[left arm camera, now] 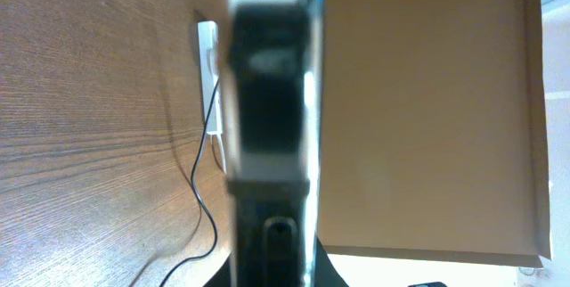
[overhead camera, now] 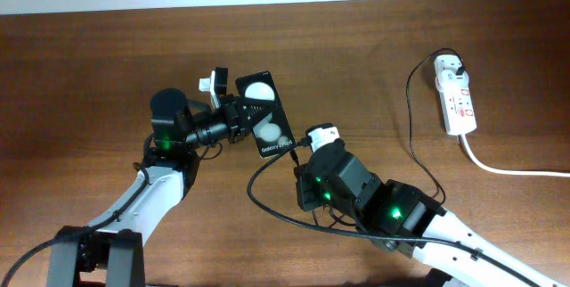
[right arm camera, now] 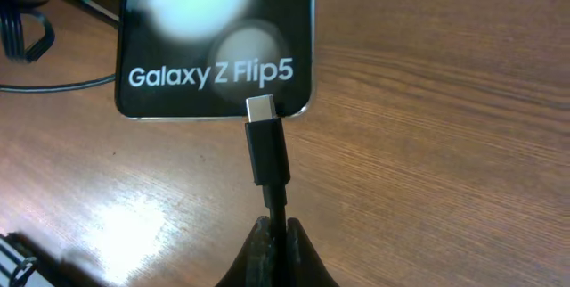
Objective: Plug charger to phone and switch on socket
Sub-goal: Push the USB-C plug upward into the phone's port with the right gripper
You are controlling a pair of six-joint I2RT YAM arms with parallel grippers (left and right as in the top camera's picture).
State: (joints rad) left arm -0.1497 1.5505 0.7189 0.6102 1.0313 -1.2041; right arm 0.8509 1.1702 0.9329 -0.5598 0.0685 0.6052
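Note:
The phone (overhead camera: 267, 113) is a black slab with two white circles. My left gripper (overhead camera: 233, 113) is shut on the middle of its long side and holds it roughly flat. In the left wrist view it is a blurred dark bar (left arm camera: 267, 100) between the jaws. My right gripper (right arm camera: 273, 242) is shut on the charger cable just behind its connector (right arm camera: 265, 144). The metal tip is right at the phone's lettered bottom edge (right arm camera: 214, 77). I cannot tell if it is inserted. The black cable (overhead camera: 411, 135) runs back to the white adapter in the socket (overhead camera: 456, 95) at the far right.
The socket's thick white cord (overhead camera: 508, 169) trails off to the right edge. The black cable (overhead camera: 267, 207) loops on the table under my right arm. A brown board (left arm camera: 427, 109) fills the right of the left wrist view. Dark cables (right arm camera: 22, 33) lie at the top left of the right wrist view.

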